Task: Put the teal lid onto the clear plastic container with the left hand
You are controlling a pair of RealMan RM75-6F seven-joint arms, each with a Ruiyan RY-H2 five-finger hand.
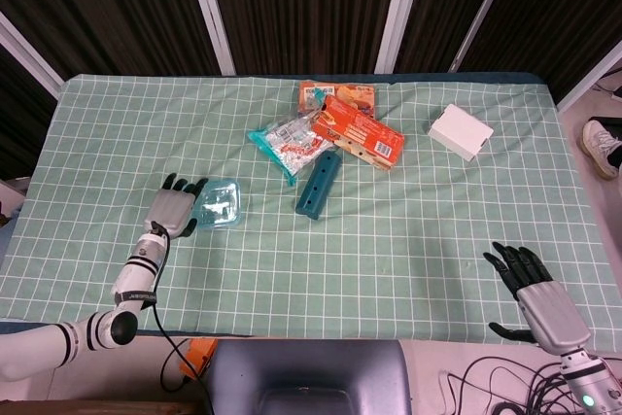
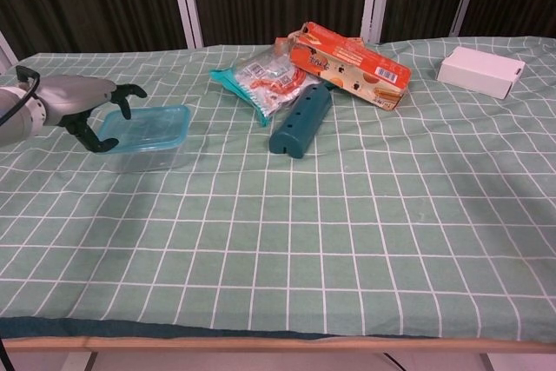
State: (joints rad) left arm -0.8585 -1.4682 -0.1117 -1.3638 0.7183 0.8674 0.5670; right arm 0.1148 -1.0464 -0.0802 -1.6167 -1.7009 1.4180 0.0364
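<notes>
text: none legible | orange box [image 2: 352, 62]: print too small to read

1. The tablecloth [image 2: 347, 215] looks like matt woven cloth, lightly creased.
2. The clear plastic container [image 2: 143, 136] and teal lid [image 2: 156, 119] are glossy, translucent plastic.
3. The left hand [image 2: 74, 97] has a smooth, silvery metallic shell.
4. The orange box [image 2: 352, 65] is printed cardboard.
5. The snack bag [image 2: 265, 80] is shiny film.

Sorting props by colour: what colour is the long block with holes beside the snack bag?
Dark teal; the long block shows best in the chest view.
</notes>
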